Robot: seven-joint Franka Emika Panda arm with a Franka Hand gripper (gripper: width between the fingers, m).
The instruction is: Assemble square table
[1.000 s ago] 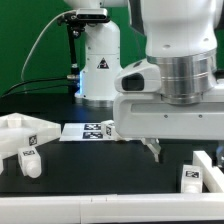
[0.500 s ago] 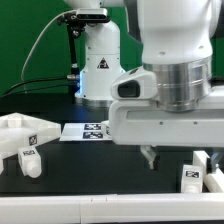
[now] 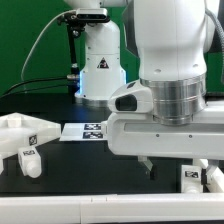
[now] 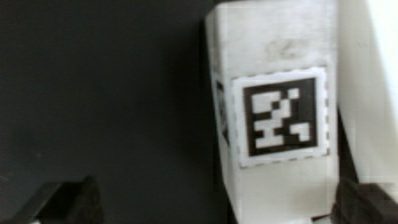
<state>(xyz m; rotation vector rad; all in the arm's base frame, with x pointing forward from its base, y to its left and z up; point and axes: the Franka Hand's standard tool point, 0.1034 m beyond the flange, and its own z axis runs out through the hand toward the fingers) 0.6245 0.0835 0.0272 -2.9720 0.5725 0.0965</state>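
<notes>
Chunky white table legs, each with a black-and-white tag. One leg (image 3: 18, 125) lies beside a large angled white part at the exterior view's left. Another leg (image 3: 189, 177) sits at the right, partly hidden. The wrist view shows a tagged leg (image 4: 276, 110) close up, tag facing the camera.

upper link: big glossy white rounded plastic shell (image 3: 165, 35), smooth, no seams visible
wrist flange: silver-grey metal cylinder (image 3: 180, 100), fine horizontal ring grooves, slight sheen
hand body: wide boxy white housing (image 3: 160, 138), rounded corners, matte
grasping end: dark two-finger pincer (image 4: 217, 205); fingers (image 4: 68, 202) blurred in wrist view; both dark finger tips show under the housing in exterior view
base: glossy white tapered column (image 3: 106, 45)
marking: black warning triangle (image 3: 101, 63) on the column's front
base light: blue glow (image 3: 80, 92) at the column's foot
top joint: white (image 3: 85, 15), over the column
cables: thin black cables (image 3: 38, 55) looping beside the column, on the exterior view's left
</notes>
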